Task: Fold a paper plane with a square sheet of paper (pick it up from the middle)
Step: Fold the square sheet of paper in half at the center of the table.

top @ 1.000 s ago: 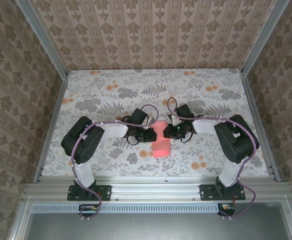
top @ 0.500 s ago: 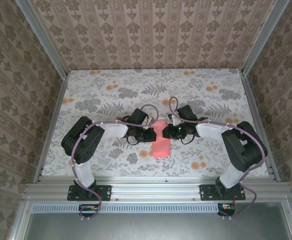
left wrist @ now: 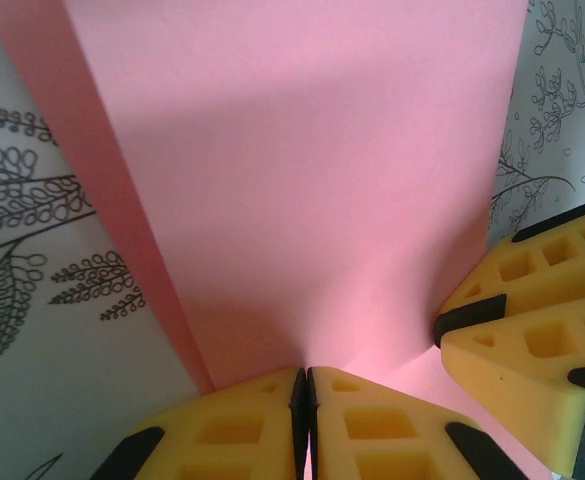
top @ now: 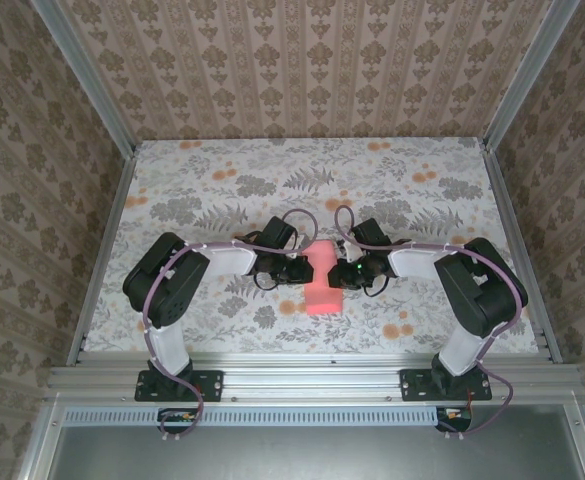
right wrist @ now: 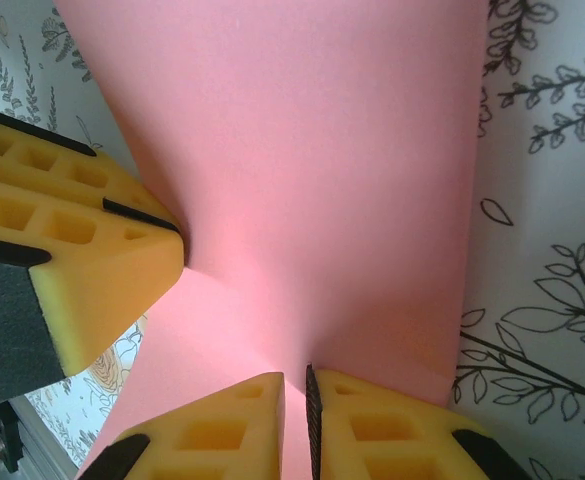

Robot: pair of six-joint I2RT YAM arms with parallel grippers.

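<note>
Lab-style robot test cell, dressing up as home interior. Aluminium posts framing enclosure on both sides. Patterned wallpaper panels standing in as walls, meeting at bare metal corners. Floral-print cover lying over table. Two robot arm bases sitting bolted on slotted metal rail at near edge. Purple cables running along arms. Perforated strip and grey panel showing below rail.

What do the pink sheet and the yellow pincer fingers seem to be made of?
Pink sheet: thin matte paper, going by its crisp folded edge and soft buckling. Yellow fingers: probably matte moulded or printed plastic, with recessed square pockets.
</note>
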